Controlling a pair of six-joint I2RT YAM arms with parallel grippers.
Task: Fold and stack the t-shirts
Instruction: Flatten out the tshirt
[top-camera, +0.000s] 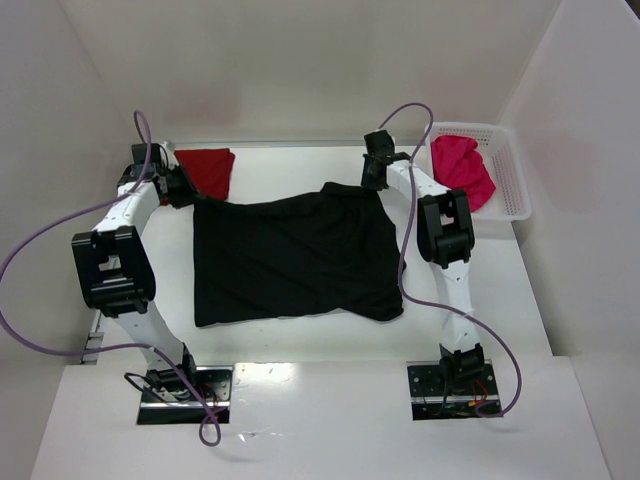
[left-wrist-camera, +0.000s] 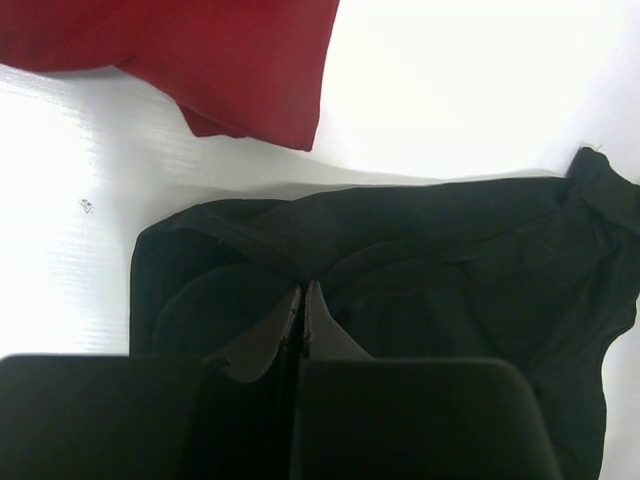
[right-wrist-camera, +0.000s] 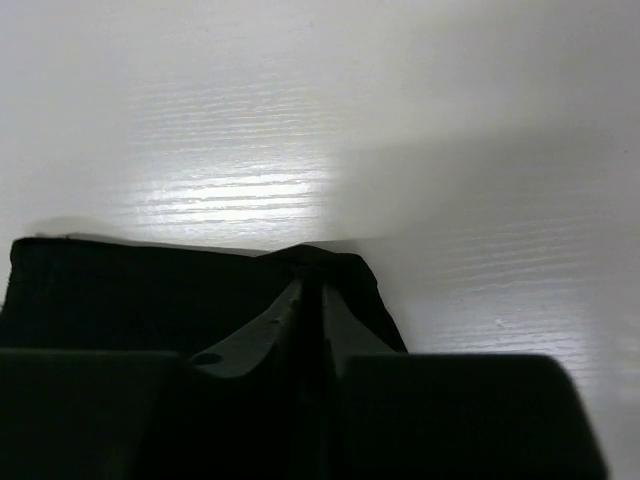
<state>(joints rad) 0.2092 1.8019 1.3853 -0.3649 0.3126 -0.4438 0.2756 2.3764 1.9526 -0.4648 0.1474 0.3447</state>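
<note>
Nearest, the black t-shirt (top-camera: 290, 260) is spread over the white table (top-camera: 300, 340), soft, matte and rumpled along its near hem. Its far corners are pinched: the left gripper (left-wrist-camera: 303, 292) is pressed shut on a doubled lip of cloth, while the right gripper (right-wrist-camera: 312, 285) is closed on a thin edge only. So shallow a bite could be lost on lifting, and limp fabric may bunch. Beyond, the dark red t-shirt (top-camera: 208, 170) lies compact and flat, and the pink-red t-shirt (top-camera: 462, 168) is heaped in the mesh basket (top-camera: 517, 190).
</note>
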